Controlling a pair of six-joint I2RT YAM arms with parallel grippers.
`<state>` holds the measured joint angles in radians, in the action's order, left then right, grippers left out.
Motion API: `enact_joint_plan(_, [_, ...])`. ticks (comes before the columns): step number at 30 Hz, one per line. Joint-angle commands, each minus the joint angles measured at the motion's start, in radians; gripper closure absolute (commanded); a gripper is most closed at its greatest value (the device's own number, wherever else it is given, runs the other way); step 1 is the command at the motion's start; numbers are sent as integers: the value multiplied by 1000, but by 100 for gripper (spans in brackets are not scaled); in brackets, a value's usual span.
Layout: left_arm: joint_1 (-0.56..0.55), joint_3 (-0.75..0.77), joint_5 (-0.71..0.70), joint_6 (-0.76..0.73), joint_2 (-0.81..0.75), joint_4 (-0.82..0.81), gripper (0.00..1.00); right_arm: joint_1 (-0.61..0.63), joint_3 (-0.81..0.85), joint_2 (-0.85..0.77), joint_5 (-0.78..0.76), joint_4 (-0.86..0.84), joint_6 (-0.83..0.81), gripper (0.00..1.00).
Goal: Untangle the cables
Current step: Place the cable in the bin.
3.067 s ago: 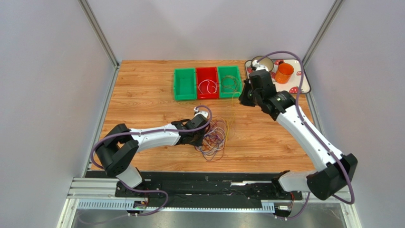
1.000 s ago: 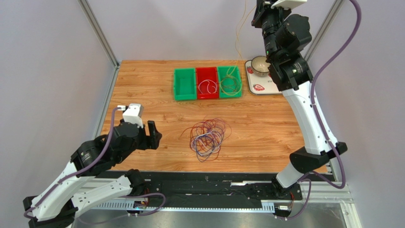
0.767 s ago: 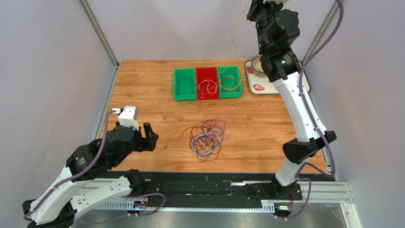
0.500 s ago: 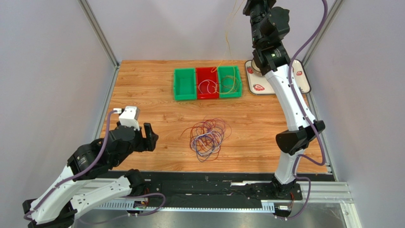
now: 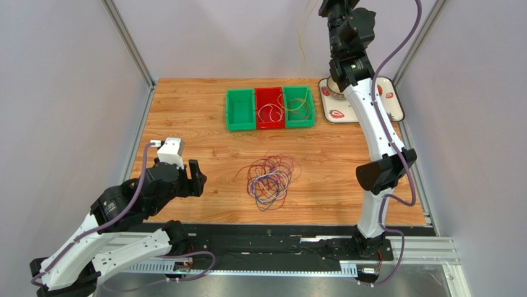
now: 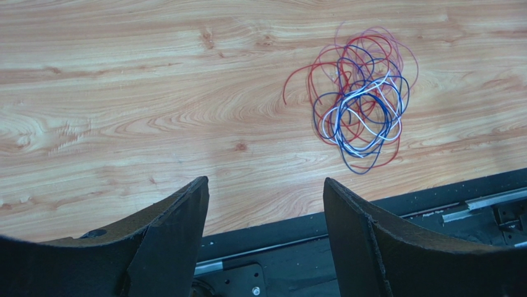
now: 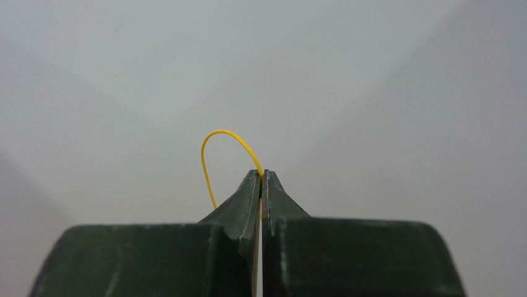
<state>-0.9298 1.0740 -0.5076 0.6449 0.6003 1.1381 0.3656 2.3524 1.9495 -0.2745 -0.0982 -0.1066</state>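
Note:
A tangle of red, blue, purple and white cables lies on the wooden table; the left wrist view shows it ahead and to the right. My left gripper hovers to the left of the tangle, open with nothing between its fingers. My right arm reaches high to the top edge of the overhead view. Its gripper is shut on a thin yellow cable, which hangs down toward the right green bin. That bin holds more cable loops.
Three bins stand in a row at the back: a green one, a red one with a white loop, and the right green one. A white tray with a bowl sits at the back right.
My right arm has swung its wrist a little left and drawn its elbow in, still holding the yellow cable aloft. The left arm has risen and moved left, and its gripper has opened.

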Motion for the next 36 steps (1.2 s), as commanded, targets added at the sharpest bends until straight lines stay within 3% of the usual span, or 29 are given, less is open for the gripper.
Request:
enact_joint_plan(1, [-4, -3, -19, -11, 9, -8, 23, -45, 10, 5, 57, -64, 71, 100])
enact_joint_plan(18, [-3, -2, -26, -7, 26, 0, 25, -73, -324, -52, 218, -118, 179, 100])
enact_joint_plan(24, [-3, 1, -29, -4, 27, 5, 25, -74, -375, -76, 199, -121, 209, 100])
enact_joint_plan(36, [-3, -2, -26, -5, -11, -1, 26, -80, -637, -155, 161, -150, 186, 100])
